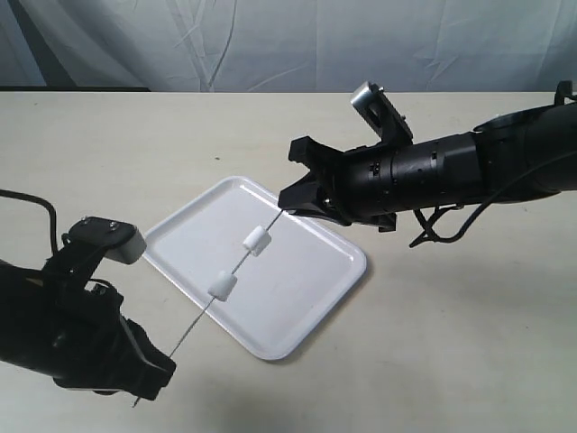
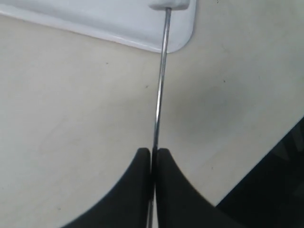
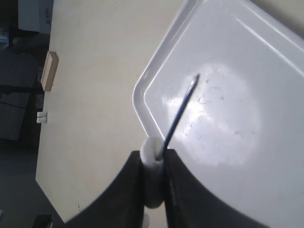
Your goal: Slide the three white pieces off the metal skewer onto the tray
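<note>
Glossy white, the tray (image 1: 311,293) lies on the pale counter (image 1: 469,343) at the middle of the exterior view, and the metal skewer (image 1: 195,327) slants above it from 7 o'clock to 1 o'clock. One white piece (image 1: 256,241) is threaded on it near the tray's centre and a second white piece (image 1: 221,285) toward the 7 o'clock edge, the two apart. The left end effector (image 1: 149,379) grips the skewer's low end beyond the tray at 7 o'clock; the right end effector (image 1: 290,200) meets the high end at 1 o'clock. In the left wrist view the left end effector (image 2: 153,154) has its fingers pressed together on the skewer (image 2: 160,85), which runs over bare counter (image 2: 71,104) to a white piece (image 2: 171,4) at a corner of the tray (image 2: 118,21). In the right wrist view the right end effector (image 3: 153,156) is clamped on the third white piece (image 3: 150,146), and the skewer (image 3: 179,116) pokes out past it, its pointed tip above the tray (image 3: 140,95) near a rounded corner.
</note>
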Controlling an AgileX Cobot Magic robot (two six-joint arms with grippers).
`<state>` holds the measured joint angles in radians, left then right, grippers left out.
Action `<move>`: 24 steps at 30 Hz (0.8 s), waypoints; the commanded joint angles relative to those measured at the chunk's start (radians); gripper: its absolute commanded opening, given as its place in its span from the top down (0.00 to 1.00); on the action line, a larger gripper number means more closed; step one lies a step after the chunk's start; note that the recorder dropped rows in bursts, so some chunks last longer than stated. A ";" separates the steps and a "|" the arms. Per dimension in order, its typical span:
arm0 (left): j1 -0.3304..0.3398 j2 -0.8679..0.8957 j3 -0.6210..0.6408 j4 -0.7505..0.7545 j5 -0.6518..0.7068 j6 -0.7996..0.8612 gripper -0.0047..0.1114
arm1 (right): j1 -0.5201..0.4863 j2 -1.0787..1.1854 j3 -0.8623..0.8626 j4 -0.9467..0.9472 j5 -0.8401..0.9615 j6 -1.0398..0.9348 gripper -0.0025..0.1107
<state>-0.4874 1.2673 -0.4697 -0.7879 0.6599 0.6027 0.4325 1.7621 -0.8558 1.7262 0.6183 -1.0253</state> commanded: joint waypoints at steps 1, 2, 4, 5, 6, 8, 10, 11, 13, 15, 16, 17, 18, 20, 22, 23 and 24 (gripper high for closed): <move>-0.003 -0.004 0.052 -0.005 0.035 -0.027 0.96 | -0.013 -0.002 -0.039 0.018 -0.083 -0.011 0.98; -0.003 -0.004 0.057 -0.006 0.035 -0.027 0.96 | -0.013 -0.002 -0.049 0.018 -0.087 -0.011 0.98; -0.003 -0.004 0.060 -0.008 0.035 -0.027 0.96 | -0.013 -0.002 -0.066 0.018 -0.095 -0.011 0.98; -0.003 -0.004 0.060 -0.008 0.035 -0.027 0.96 | -0.013 -0.002 -0.074 0.018 -0.097 -0.011 0.98; -0.003 -0.004 0.060 -0.008 0.035 -0.027 0.96 | -0.013 -0.002 -0.082 0.018 -0.103 -0.011 0.98; -0.003 -0.004 0.059 -0.011 0.035 -0.027 0.96 | -0.013 -0.002 -0.089 0.018 -0.109 -0.011 0.98; -0.003 -0.004 0.059 -0.012 0.035 -0.040 0.96 | -0.013 -0.002 -0.097 0.018 -0.130 -0.011 0.98; -0.003 -0.004 0.059 -0.012 0.035 -0.044 0.96 | -0.013 -0.002 -0.097 0.018 -0.139 -0.011 0.98; -0.003 -0.004 0.059 -0.012 0.035 -0.048 0.96 | -0.013 -0.002 -0.100 0.018 -0.169 -0.011 0.98; -0.003 -0.004 0.059 -0.015 0.035 -0.050 0.96 | -0.013 -0.002 -0.105 0.018 -0.197 -0.011 0.98; -0.003 -0.004 0.059 -0.018 0.037 -0.050 0.96 | -0.013 -0.002 -0.107 0.018 -0.210 -0.011 0.98; -0.003 -0.004 0.059 -0.020 0.037 -0.050 0.96 | -0.013 -0.002 -0.110 0.018 -0.219 -0.011 0.98; -0.003 -0.004 0.059 -0.020 0.037 -0.050 0.96 | -0.013 -0.002 -0.119 0.018 -0.230 -0.011 0.98; -0.003 -0.004 0.061 -0.022 0.037 -0.050 0.96 | -0.013 -0.002 -0.129 0.018 -0.242 -0.011 0.98; -0.003 -0.004 0.063 -0.022 0.037 -0.050 0.96 | -0.013 -0.002 -0.142 0.018 -0.247 -0.011 0.98; -0.003 -0.004 0.063 -0.022 0.037 -0.050 0.96 | -0.013 -0.002 -0.147 0.018 -0.251 -0.011 0.98; -0.003 -0.004 0.063 -0.022 0.035 -0.050 0.96 | -0.013 -0.002 -0.151 0.018 -0.256 -0.011 0.98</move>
<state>-0.4874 1.2630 -0.4328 -0.8377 0.6256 0.5853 0.4391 1.7684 -0.9817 1.7071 0.4772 -1.0253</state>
